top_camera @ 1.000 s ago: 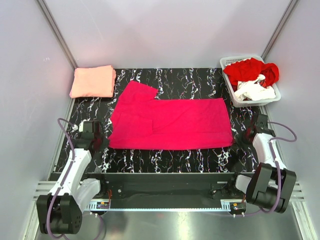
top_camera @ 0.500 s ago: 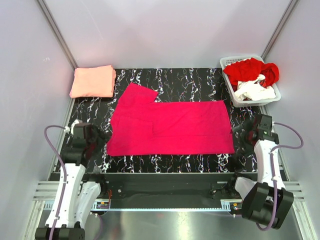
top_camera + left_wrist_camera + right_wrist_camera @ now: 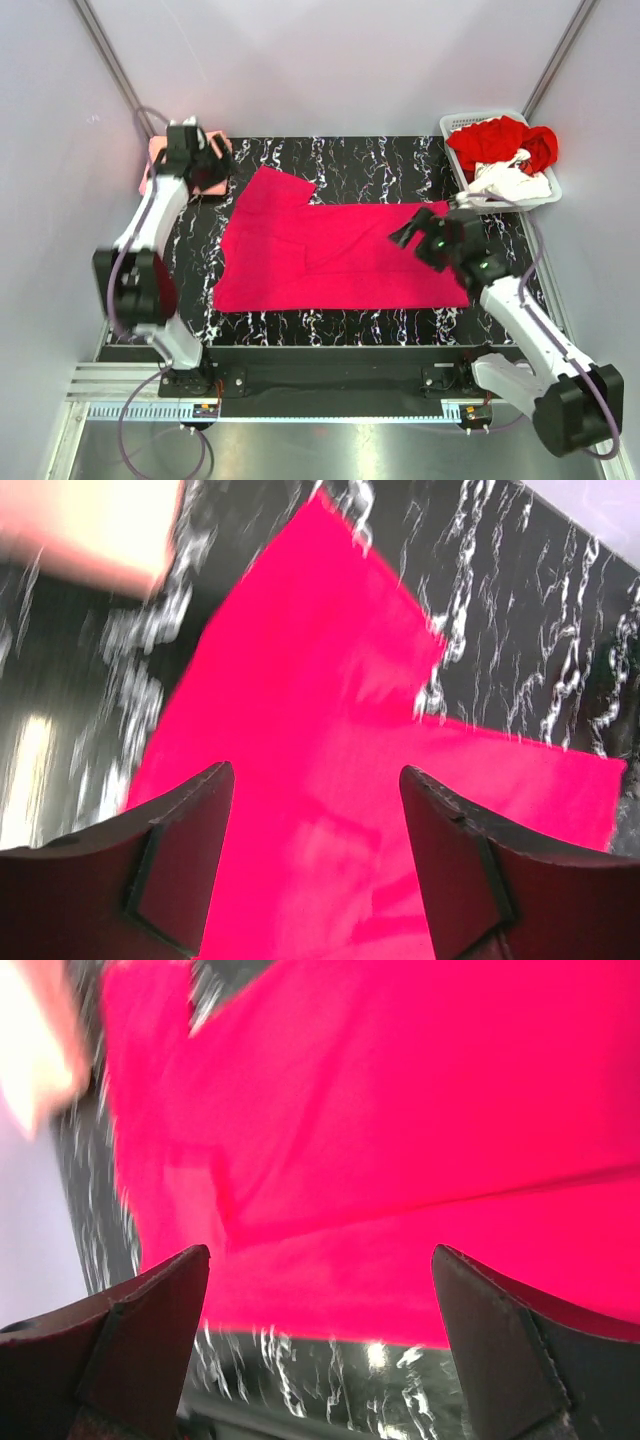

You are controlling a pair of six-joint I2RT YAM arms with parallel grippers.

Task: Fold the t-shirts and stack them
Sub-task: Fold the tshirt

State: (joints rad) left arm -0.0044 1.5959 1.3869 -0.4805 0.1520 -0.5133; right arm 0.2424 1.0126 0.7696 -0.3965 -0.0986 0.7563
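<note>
A vivid magenta t-shirt (image 3: pixel 330 255) (image 3: pixel 320 680) (image 3: pixel 400 1110) lies partly folded in the middle of the black marbled table, with one sleeve pointing to the back left. A folded salmon-pink t-shirt (image 3: pixel 150 172) (image 3: pixel 90 525) sits at the back left corner. My left gripper (image 3: pixel 212 165) (image 3: pixel 315 770) hovers over that corner, open and empty, facing the magenta sleeve. Above the magenta shirt's right part my right gripper (image 3: pixel 405 232) (image 3: pixel 320 1250) is wide open, holding nothing. A red t-shirt (image 3: pixel 500 140) and a white one (image 3: pixel 510 182) lie crumpled in the basket.
The white slatted basket (image 3: pixel 452 125) stands at the back right corner, partly off the table (image 3: pixel 380 160). Grey walls close in on both sides and at the back. A metal frame rail (image 3: pixel 330 355) runs along the near edge.
Both arms swung out from the near corners: the left to the back left over the salmon shirt, the right over the magenta shirt. Both grippers went from shut to open.
</note>
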